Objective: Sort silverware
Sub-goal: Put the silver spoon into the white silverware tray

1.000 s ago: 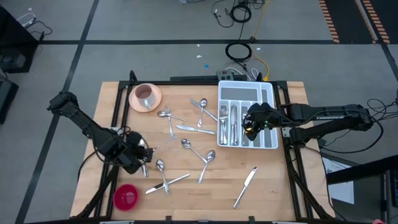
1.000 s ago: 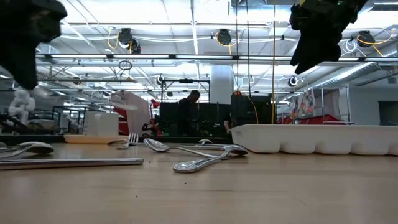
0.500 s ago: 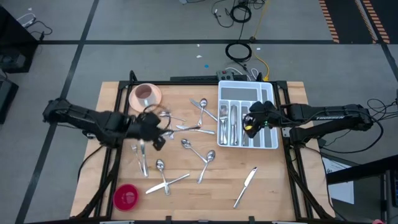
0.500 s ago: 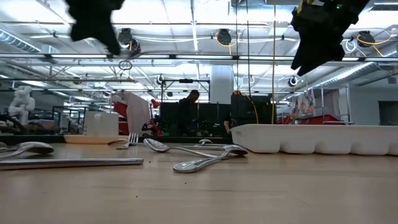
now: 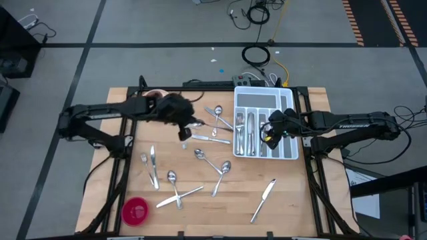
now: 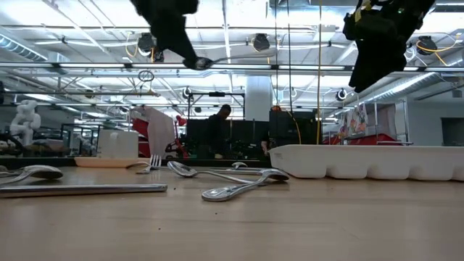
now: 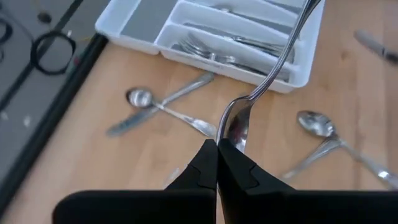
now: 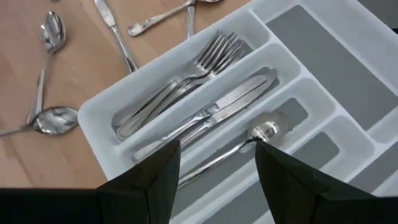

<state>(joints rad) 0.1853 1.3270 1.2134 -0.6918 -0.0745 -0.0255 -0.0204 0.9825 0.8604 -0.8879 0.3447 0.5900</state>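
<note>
Two arms: both are raised above the wooden table, one left of centre, one at the right.
Left gripper: upper centre of the high view, fingers pressed fully together on the bowl of a spoon; in its wrist view the handle runs up toward the white tray.
Right gripper: right of centre in the high view, over the tray, fingers half open with nothing between them.
Tray contents: forks, table knives and one spoon lie in separate long slots, seen in the right wrist view; two wider slots show only grey lining.
Loose silverware: a scatter of spoons across the middle of the table, crossed pieces at lower left, a knife and fork at left, one knife alone at lower right, one knife under the left gripper.
In the way: a spoon and two knives lie between the left gripper and the tray's near wall.
Other things: a red dish at the lower left corner; a pink saucer at upper left, mostly hidden by the left arm; cables on the floor beyond the table's far edge.
Low view: spoons and a knife lie flat in the foreground, tray at right, both grippers high above.
</note>
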